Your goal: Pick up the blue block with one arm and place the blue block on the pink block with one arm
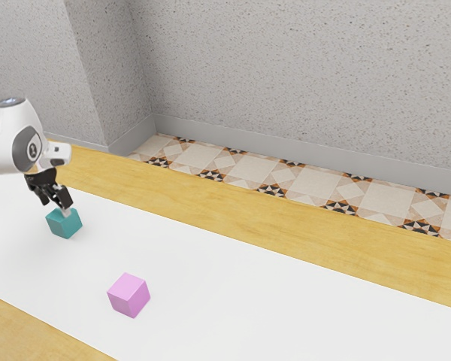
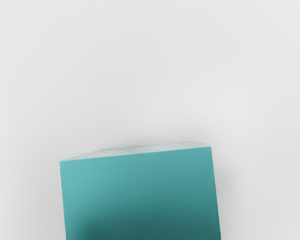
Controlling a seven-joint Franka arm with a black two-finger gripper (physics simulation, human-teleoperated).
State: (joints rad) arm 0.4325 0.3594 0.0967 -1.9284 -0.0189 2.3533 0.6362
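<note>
The blue block (image 1: 64,224) is a small blue-green cube. It is near the exterior view's left edge. The pink block (image 1: 128,294) is a light pink cube. It lies flat on the white top (image 1: 270,301), apart from the blue one and closer to the camera.

one blue block (image 1: 64,223), one pink block (image 1: 128,294)

**Exterior view:** a raised camera at the arm's side looks obliquely down across the white tabletop (image 1: 286,301) toward the tiled floor (image 1: 308,180) and grey wall (image 1: 301,68), from a moderate distance. The arm (image 1: 15,143) enters at the exterior view's left.

**Wrist view:** a camera on the hand looks down, very close, on the blue block (image 2: 140,195).

**Shared by both views:** the blue block (image 1: 64,222) and the white tabletop around it.
</note>
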